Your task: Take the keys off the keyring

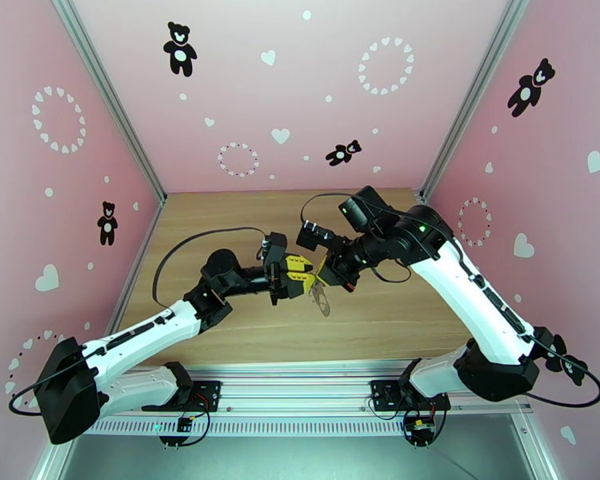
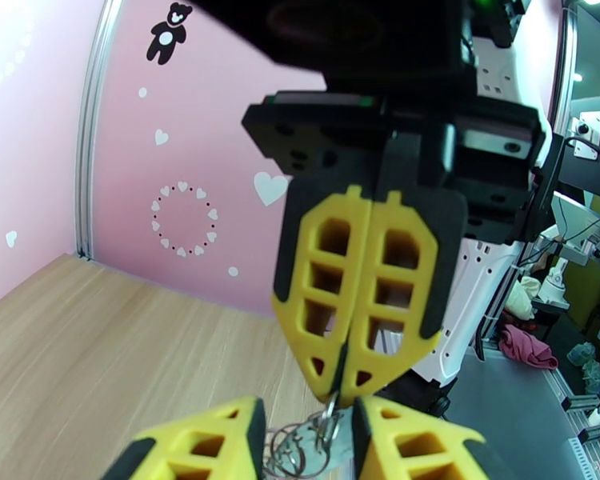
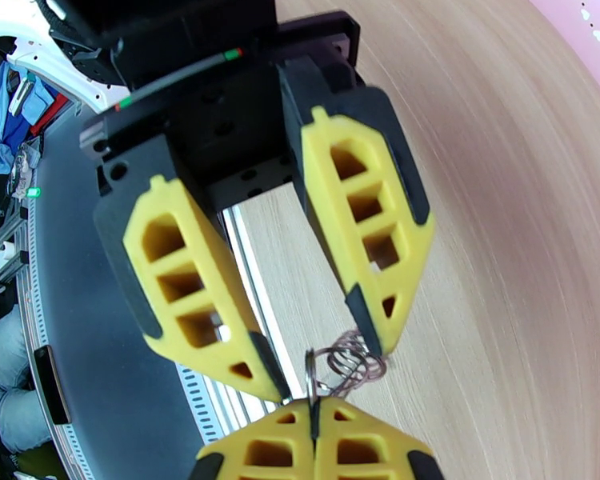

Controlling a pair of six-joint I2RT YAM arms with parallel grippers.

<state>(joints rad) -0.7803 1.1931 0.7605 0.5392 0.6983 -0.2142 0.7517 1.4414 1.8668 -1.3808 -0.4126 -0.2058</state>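
Pink walls (image 1: 284, 90) printed with black teddy bears (image 1: 179, 48), white hearts (image 1: 268, 57) and heart rings enclose a light wooden worktop (image 1: 380, 314). Aluminium posts (image 1: 112, 98) stand in the back corners.

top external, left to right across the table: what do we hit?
left arm → left gripper → right gripper → right arm. The keyring hangs below where the grippers meet, so its place in the order is unclear.
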